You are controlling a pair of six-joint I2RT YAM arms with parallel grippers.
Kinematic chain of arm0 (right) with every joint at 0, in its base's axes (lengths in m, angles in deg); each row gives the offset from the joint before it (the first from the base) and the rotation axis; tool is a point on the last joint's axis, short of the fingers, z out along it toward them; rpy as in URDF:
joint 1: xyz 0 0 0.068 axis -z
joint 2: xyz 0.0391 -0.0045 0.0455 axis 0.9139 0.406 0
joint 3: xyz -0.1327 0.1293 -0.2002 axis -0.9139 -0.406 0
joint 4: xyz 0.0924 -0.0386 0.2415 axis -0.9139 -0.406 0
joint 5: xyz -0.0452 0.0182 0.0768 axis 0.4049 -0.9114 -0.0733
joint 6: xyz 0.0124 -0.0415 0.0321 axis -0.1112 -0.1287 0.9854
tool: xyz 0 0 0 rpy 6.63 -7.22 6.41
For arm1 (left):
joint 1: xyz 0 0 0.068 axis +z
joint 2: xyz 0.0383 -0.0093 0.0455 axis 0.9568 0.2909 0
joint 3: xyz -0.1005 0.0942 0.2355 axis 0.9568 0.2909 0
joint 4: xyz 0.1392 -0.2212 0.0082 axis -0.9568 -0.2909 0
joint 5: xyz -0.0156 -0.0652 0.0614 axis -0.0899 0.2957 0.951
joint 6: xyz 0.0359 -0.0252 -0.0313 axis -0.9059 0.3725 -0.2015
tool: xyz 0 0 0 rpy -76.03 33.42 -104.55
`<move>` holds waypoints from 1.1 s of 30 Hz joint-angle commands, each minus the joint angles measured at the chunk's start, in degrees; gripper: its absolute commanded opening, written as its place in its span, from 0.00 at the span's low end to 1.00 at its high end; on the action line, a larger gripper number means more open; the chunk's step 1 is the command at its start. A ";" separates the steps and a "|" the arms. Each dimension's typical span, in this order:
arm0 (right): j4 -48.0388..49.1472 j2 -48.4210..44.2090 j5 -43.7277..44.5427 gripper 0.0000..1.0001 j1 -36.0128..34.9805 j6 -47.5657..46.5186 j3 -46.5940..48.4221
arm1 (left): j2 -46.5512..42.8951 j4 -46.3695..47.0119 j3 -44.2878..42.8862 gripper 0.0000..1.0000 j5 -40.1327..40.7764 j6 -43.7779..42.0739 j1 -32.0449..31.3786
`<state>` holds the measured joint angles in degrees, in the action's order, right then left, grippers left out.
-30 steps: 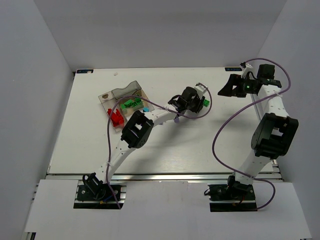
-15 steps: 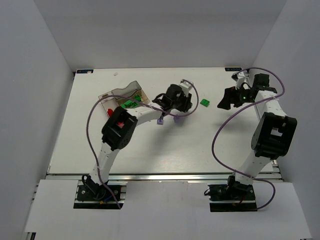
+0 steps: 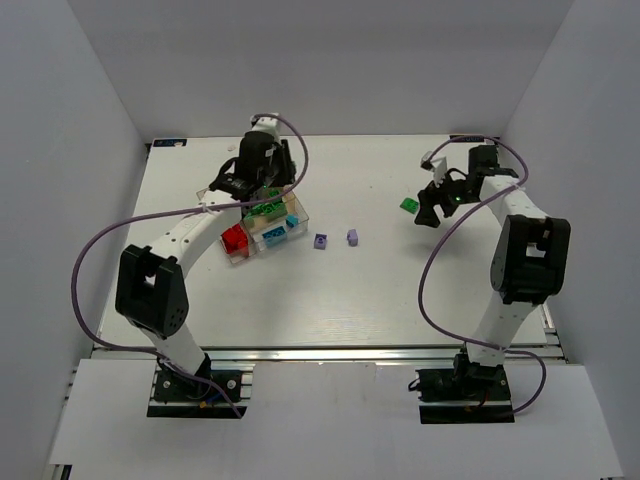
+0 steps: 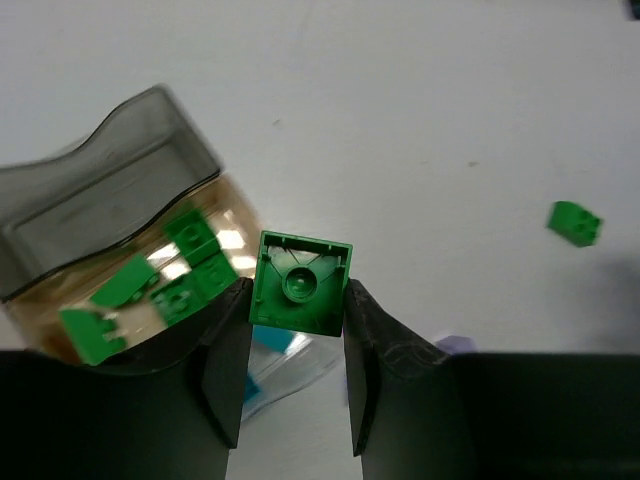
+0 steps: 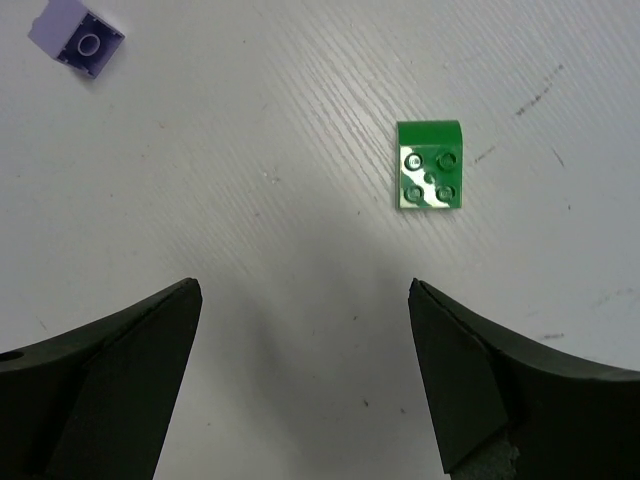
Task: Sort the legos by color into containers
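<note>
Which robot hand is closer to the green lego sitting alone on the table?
Right. The right gripper is open right beside the lone green lego; the left gripper is far away by the box.

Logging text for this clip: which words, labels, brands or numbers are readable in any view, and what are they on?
No text is readable in any view.
At the far edge of the table, the left corner tag: too small to read.
At the same edge, the right corner tag: too small to read.
On the held green lego and the loose green lego: no lettering legible on underside or studs.
</note>
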<state>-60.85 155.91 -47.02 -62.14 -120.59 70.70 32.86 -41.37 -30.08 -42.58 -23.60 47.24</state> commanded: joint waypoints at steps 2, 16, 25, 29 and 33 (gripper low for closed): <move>0.52 4.41 3.45 0.89 -3.01 -0.51 7.75 | 1.48 -12.26 2.20 0.00 2.66 4.58 5.61; -0.36 12.50 9.87 0.89 -7.59 -1.64 17.68 | 11.85 -14.81 -1.67 0.40 -0.42 6.61 11.78; -1.07 16.81 14.44 0.89 -9.17 -1.65 21.99 | 10.46 -15.87 -2.81 0.79 -0.59 6.88 12.31; -1.34 19.09 16.90 0.89 -9.96 -2.09 23.40 | 6.42 -16.05 -2.29 0.83 -0.33 6.70 12.31; -0.64 20.76 20.50 0.89 -10.49 -2.87 23.40 | -0.17 -14.82 1.04 0.83 -0.67 7.31 12.31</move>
<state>-61.31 175.32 -29.87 -72.15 -122.04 92.10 41.56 -57.64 -30.41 -42.80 -16.69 59.35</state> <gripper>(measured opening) 0.894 0.828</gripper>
